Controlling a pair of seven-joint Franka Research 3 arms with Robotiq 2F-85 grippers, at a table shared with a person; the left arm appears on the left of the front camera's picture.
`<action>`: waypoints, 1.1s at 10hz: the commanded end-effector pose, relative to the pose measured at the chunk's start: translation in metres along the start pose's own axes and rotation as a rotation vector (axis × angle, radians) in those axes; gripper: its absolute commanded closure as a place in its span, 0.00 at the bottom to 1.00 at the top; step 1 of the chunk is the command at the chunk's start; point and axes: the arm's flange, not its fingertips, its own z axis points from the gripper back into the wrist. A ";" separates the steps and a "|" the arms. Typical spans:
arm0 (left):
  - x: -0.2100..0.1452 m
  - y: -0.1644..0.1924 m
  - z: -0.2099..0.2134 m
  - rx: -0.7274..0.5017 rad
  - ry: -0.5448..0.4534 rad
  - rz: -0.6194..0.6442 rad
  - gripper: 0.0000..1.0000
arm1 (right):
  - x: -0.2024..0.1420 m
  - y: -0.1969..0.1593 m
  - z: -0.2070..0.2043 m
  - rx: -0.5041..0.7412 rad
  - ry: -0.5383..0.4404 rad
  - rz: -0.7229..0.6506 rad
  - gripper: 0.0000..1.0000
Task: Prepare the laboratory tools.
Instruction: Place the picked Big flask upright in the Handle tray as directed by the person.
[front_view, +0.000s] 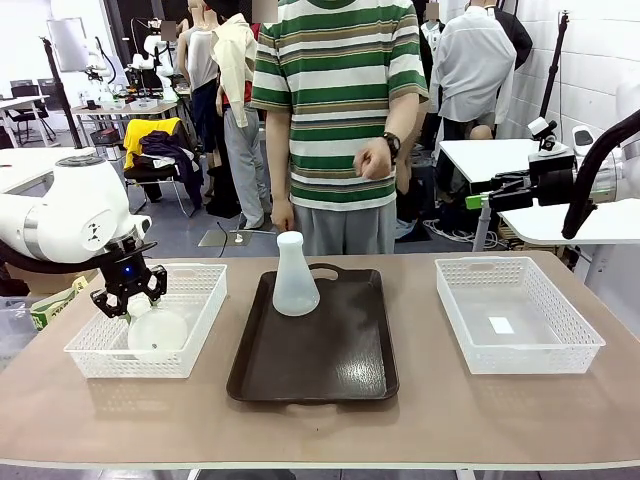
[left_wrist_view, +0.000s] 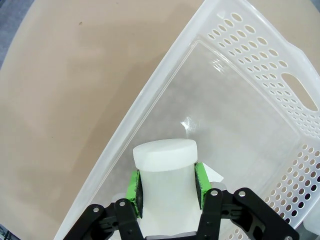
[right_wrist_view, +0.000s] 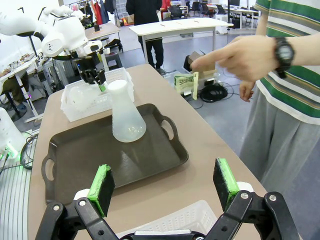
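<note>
Gripping a frosted, translucent conical flask (left_wrist_view: 165, 192) by its narrow neck, our left gripper (front_view: 128, 297) is holding it inside the perforated white basket (front_view: 205, 322) at lower left. A second flask (front_view: 295, 276) is standing upright on the smooth dark tray (front_view: 330, 360) at centre frame, while our right gripper (right_wrist_view: 165, 186) is hanging spread wide and empty.

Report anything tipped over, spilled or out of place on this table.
Nothing is spilled or damaged. One flask stands upright on the tray. The second flask is off upright in the left basket, because the left gripper is clamped on its neck.
</note>
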 end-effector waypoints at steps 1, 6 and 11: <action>0.000 -0.002 0.000 0.000 -0.001 -0.001 1.00 | 0.001 0.001 0.000 0.001 0.015 0.006 0.00; 0.000 -0.002 0.000 0.000 -0.001 -0.001 1.00 | 0.001 0.001 0.000 0.001 0.015 0.006 0.00; 0.000 -0.002 0.000 0.000 -0.001 -0.001 1.00 | 0.001 0.001 0.000 0.001 0.015 0.006 0.00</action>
